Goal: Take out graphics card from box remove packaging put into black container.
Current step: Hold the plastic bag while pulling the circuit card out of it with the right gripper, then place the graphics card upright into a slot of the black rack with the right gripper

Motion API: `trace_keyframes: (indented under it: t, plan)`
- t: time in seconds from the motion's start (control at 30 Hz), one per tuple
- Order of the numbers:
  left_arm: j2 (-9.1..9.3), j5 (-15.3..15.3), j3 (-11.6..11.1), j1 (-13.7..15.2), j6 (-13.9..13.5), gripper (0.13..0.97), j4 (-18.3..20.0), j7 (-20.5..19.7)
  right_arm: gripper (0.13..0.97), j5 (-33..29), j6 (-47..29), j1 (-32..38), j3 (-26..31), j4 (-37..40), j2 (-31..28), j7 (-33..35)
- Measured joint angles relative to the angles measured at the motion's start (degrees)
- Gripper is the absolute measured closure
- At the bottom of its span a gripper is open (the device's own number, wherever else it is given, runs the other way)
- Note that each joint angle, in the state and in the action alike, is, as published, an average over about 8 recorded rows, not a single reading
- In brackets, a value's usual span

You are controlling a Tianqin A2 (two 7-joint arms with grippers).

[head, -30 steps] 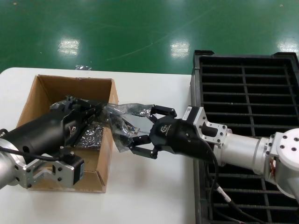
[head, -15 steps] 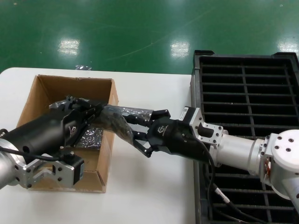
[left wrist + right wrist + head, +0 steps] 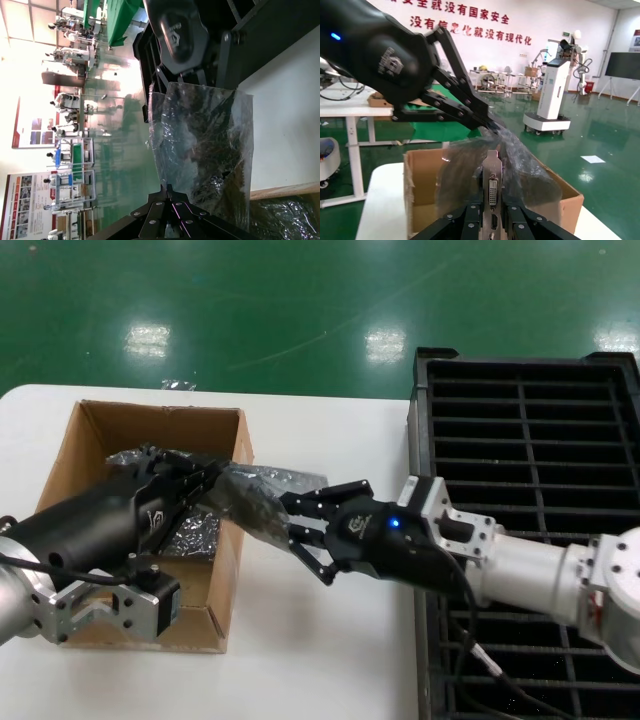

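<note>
The graphics card shows its silver end bracket with ports in the right wrist view, sticking out of the shiny packaging bag. My right gripper is shut on that bracket end, to the right of the brown box. In the head view my right gripper meets the bag at its open end. My left gripper is shut on the bag's other end, above the box's right wall; the left wrist view shows it pinching the bag. The black container lies at the right.
More cards in shiny bags lie inside the box. My right arm stretches across the container's left edge. White table shows between box and container. Green floor lies beyond the table's far edge.
My right gripper has stayed about where it was and closed from open around the bag's end onto the card's bracket. The bag still reaches about as far right. My left gripper has stayed put.
</note>
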State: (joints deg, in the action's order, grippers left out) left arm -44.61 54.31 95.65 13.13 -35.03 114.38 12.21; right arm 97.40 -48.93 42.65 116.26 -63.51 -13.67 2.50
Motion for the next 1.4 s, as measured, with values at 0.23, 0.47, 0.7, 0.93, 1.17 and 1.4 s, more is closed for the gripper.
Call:
trace_keyframes:
  t: [0.23,0.47,0.7,0.93,1.17,1.4]
  plan:
    - [0.00,0.00,0.00,0.00,0.00,0.958,0.00,0.00,0.906,0.19,-0.90,-3.24,-0.27,-9.26,-4.74,-3.89]
    - [0.00,0.00,0.00,0.00,0.00,0.958,0.00,0.00,0.906,1.49,-1.62,-8.28,-2.14,-19.88,-11.64,-7.45]
    - [0.00,0.00,0.00,0.00,0.00,0.958,0.00,0.00,0.906,5.50,-1.74,-18.54,-8.46,-32.30,-22.45,-10.32]
    - [0.00,0.00,0.00,0.00,0.00,0.958,0.00,0.00,0.906,9.01,1.18,-34.37,-21.49,-44.75,-32.46,-13.56]
    - [0.00,0.00,0.00,0.00,0.00,0.958,0.00,0.00,0.906,9.80,4.03,-47.36,-34.23,-51.37,-35.32,-16.15]
    - [0.00,0.00,0.00,0.00,0.00,0.958,0.00,0.00,0.906,9.81,4.45,-48.83,-35.72,-51.98,-35.39,-16.41]
